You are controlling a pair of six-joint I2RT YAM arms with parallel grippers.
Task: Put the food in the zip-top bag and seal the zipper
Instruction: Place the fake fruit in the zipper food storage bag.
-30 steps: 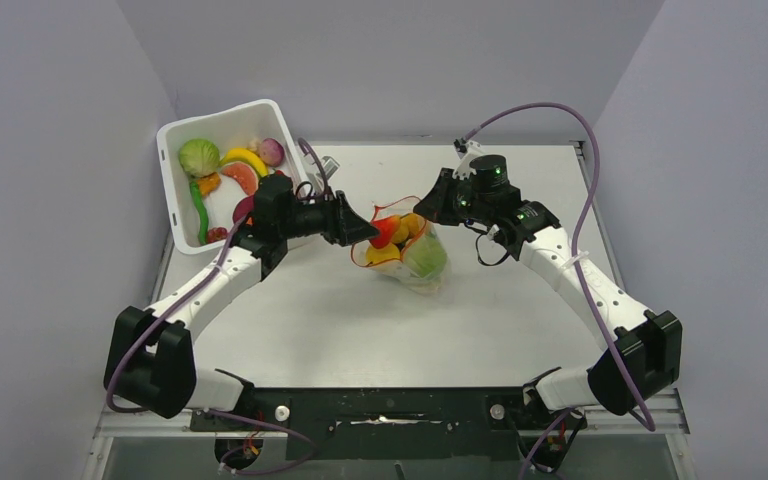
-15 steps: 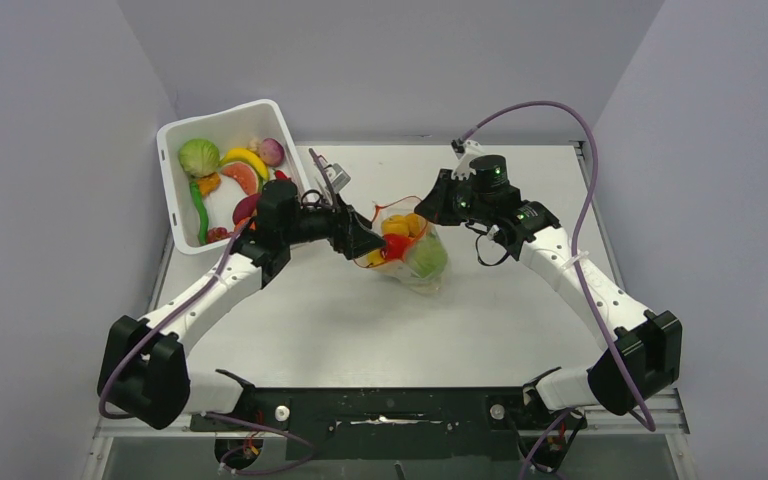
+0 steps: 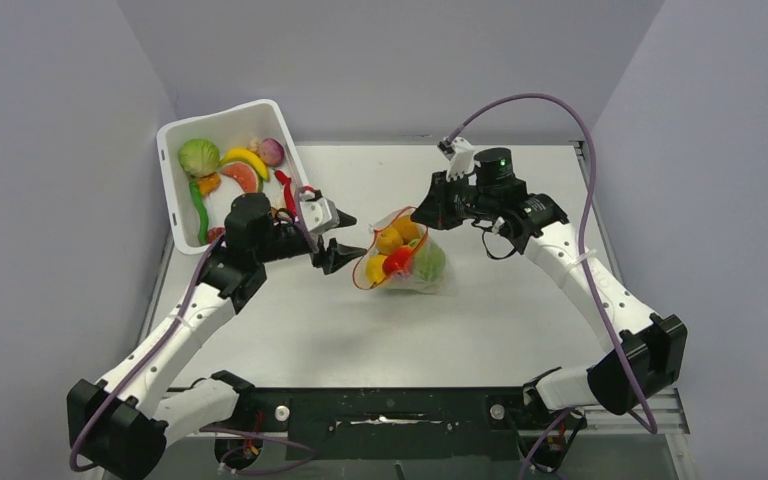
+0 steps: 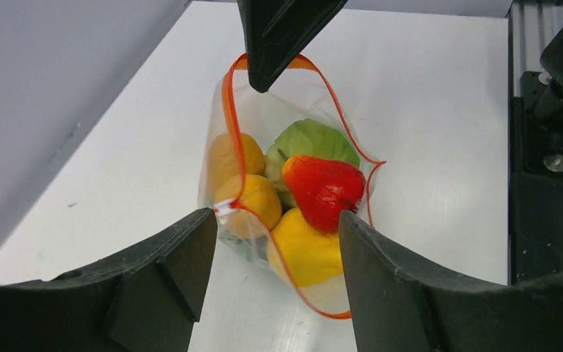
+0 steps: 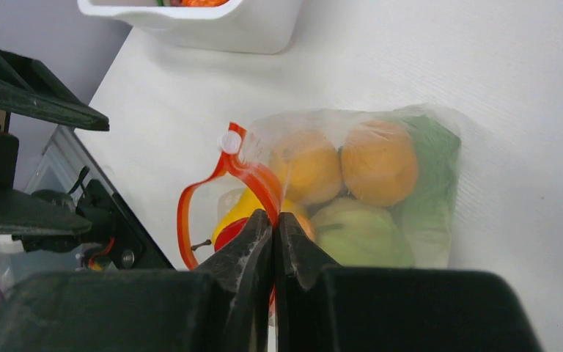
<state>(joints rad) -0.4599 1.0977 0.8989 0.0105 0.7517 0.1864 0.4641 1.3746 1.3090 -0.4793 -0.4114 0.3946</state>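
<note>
The clear zip-top bag (image 3: pixel 405 262) lies mid-table with its mouth open toward the left arm. Its red-orange zipper (image 4: pixel 227 110) forms a loop. Inside are two orange fruits (image 5: pixel 380 161), green lettuce (image 4: pixel 315 139), a red piece (image 4: pixel 322 189) and a yellow piece (image 4: pixel 304 249). My right gripper (image 5: pixel 273 220) is shut on the zipper strip at the bag's far rim and holds it up; it also shows in the top view (image 3: pixel 423 214). My left gripper (image 3: pixel 338 251) is open and empty, just left of the bag's mouth; in the left wrist view (image 4: pixel 276 218) its jaws stand apart before the mouth.
The white tub (image 3: pixel 173 135) stands at the back left with a green cabbage-like head (image 3: pixel 198 157), a banana (image 3: pixel 245 158), a red chilli (image 3: pixel 285 190) and other toy food. Grey walls close in on both sides. The right arm's purple cable (image 3: pixel 560 110) arches above the table.
My left gripper was at the bag's mouth with a red piece. It has pulled back to the left and is empty; the red piece is in the bag. The right gripper still holds the rim.
</note>
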